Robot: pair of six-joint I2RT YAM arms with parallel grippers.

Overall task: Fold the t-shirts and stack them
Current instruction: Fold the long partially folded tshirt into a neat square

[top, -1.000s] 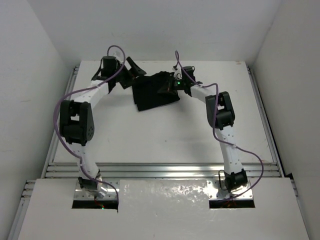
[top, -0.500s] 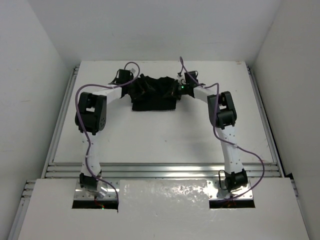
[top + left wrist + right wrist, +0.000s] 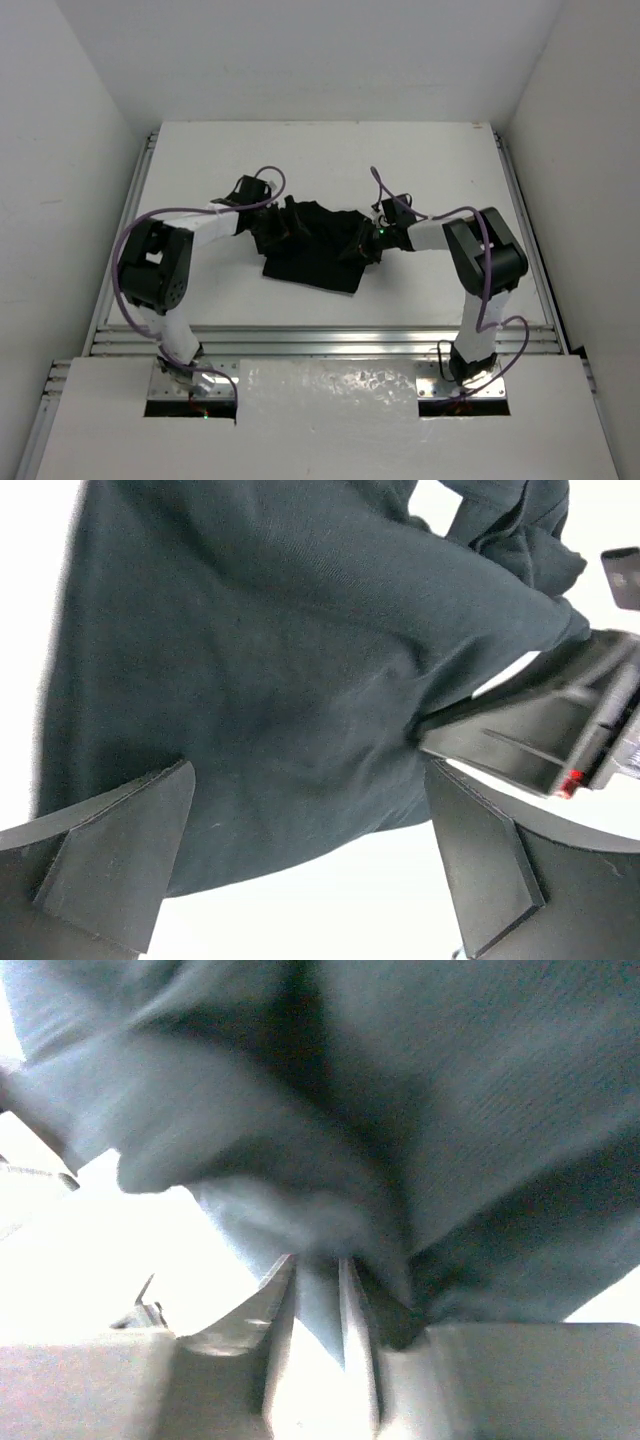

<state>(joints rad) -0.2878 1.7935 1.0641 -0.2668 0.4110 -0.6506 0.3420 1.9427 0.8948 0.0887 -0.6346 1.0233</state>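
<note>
White tabletop (image 3: 200, 160) between white walls carried the black t-shirt (image 3: 318, 262), which had come from the far end of the table to its middle within the last second and lay bunched and rumpled, not flat. Both arms had swung nearer with it, the left gripper (image 3: 268, 228) at the shirt's left end and the right gripper (image 3: 366, 247) at its right end. That drag looked like repositioning for a fold, not a finished fold; nothing was stacked. Left fingers (image 3: 110, 870) stood spread wide and held nothing, the cloth lying just beyond and between their tips. Right fingers (image 3: 283, 1295) stood close together with a narrow fold of the shirt's edge caught between them, apparently pinched, though blur left the firmness unclear.
</note>
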